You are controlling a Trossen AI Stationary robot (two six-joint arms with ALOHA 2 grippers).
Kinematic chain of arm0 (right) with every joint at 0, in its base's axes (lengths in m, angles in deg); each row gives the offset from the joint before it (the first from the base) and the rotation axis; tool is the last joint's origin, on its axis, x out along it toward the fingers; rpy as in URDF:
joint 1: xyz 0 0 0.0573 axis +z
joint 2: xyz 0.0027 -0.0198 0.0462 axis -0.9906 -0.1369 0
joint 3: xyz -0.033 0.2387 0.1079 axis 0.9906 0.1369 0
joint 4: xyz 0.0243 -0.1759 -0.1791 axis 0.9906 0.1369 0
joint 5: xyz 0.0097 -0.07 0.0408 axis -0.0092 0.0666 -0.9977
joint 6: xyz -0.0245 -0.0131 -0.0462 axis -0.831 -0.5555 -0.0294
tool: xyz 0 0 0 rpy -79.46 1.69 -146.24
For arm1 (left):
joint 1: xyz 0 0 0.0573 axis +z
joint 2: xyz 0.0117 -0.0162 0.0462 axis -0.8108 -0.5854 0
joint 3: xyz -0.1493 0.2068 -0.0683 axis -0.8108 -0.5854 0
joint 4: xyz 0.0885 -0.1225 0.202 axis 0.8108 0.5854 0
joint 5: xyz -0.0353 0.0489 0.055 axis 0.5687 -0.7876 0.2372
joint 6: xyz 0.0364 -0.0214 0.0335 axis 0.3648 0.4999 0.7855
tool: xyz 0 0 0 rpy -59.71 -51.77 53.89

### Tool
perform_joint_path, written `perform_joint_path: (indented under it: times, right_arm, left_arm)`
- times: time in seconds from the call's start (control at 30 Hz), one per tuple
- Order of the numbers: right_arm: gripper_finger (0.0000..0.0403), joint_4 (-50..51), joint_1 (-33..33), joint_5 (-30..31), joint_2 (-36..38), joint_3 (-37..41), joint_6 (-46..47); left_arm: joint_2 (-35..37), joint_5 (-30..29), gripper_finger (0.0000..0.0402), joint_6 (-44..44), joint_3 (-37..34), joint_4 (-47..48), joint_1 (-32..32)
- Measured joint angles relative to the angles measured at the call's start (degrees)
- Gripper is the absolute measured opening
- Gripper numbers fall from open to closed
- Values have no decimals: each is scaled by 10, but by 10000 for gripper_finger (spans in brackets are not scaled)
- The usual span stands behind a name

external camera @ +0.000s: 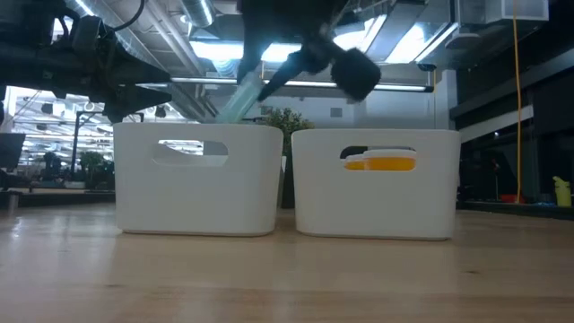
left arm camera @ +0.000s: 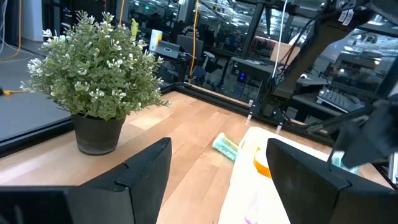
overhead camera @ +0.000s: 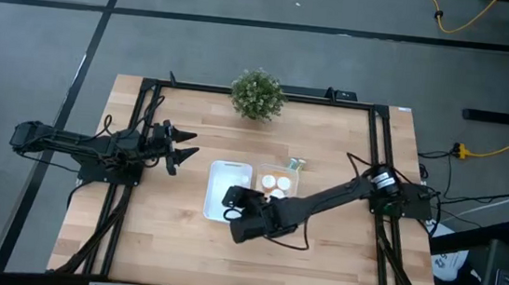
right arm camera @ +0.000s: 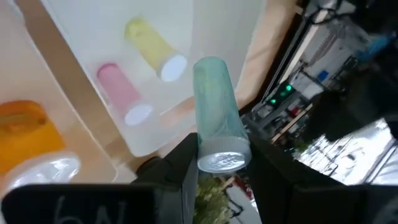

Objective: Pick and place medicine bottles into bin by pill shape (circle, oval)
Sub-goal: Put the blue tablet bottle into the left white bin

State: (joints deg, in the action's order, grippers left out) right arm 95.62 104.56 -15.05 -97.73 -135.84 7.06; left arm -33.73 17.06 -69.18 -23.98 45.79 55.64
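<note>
Teal bottle (right arm camera: 216,112) is clamped cap-end in my right gripper (right arm camera: 222,163), fingers pinched on it near the white cap, body sticking out over the left-hand bin (overhead camera: 217,169) in the high view. I read this as the carry-and-drop step: bottle lifted, hanging above that bin's opening, not yet let go. In the low view the teal bottle (external camera: 240,97) tilts above the rim of the left white bin (external camera: 197,179).

Next move, as I judge it: come down a little, keep the bottle inside the walls, then open the fingers so it falls beside the pink bottle (right arm camera: 123,93) and the yellow bottle (right arm camera: 155,47) already lying in there. Risk is clipping the wall between the bins.

Other bin (overhead camera: 293,179) holds orange bottles with white caps (overhead camera: 276,182). One more teal bottle (left arm camera: 225,147) lies on the table just beside it.

Left gripper (left arm camera: 217,180) waits well apart near the plant (left arm camera: 93,68), fingers spread, nothing between them.

Hard to tell: pill shapes inside any bottle, so I can't check the sort. Bin floors hidden in the low view.
</note>
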Motion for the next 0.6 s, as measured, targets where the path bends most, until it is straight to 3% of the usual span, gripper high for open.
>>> perform_joint_path:
  times: [0.37, 0.6]
  right_arm:
    - [117, -7, 23, 3, -28, 0, -99]
    - [117, 12, 30, -36, -28, 0, -179]
  left_arm:
    - [0, 0, 255, 0, 0, 0, 0]
    - [0, 0, 255, 0, 0, 0, 0]
